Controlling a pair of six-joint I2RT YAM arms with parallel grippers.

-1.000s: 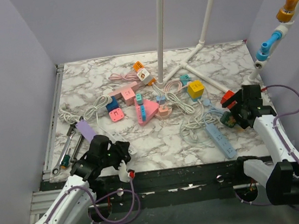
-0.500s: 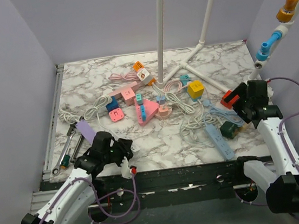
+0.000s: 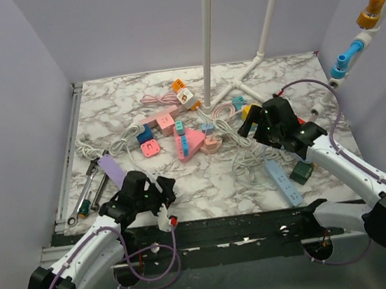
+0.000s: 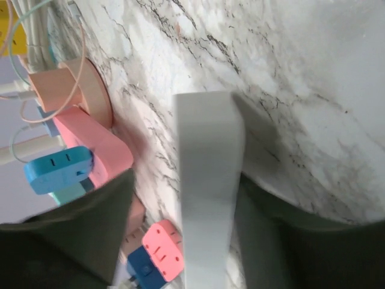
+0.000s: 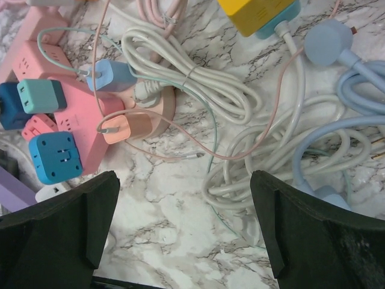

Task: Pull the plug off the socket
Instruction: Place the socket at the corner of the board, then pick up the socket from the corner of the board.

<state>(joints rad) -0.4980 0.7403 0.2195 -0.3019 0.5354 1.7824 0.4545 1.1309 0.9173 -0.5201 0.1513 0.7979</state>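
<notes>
Plug (image 5: 129, 127) still seated in round pink socket (image 5: 163, 107) | my R gripper (image 5: 183, 180) swinging toward socket, jaws wide, empty | my L gripper (image 4: 187, 180) easing open astride white strip (image 4: 207, 138), well left of socket | pull's next.

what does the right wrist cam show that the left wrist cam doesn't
Only the right wrist view: the pale blue round plug. Only the left wrist view: a white power strip running up from the bottom edge. Both: the marble table, the yellow adapter, the pink power strip and the blue cube adapter.
</notes>
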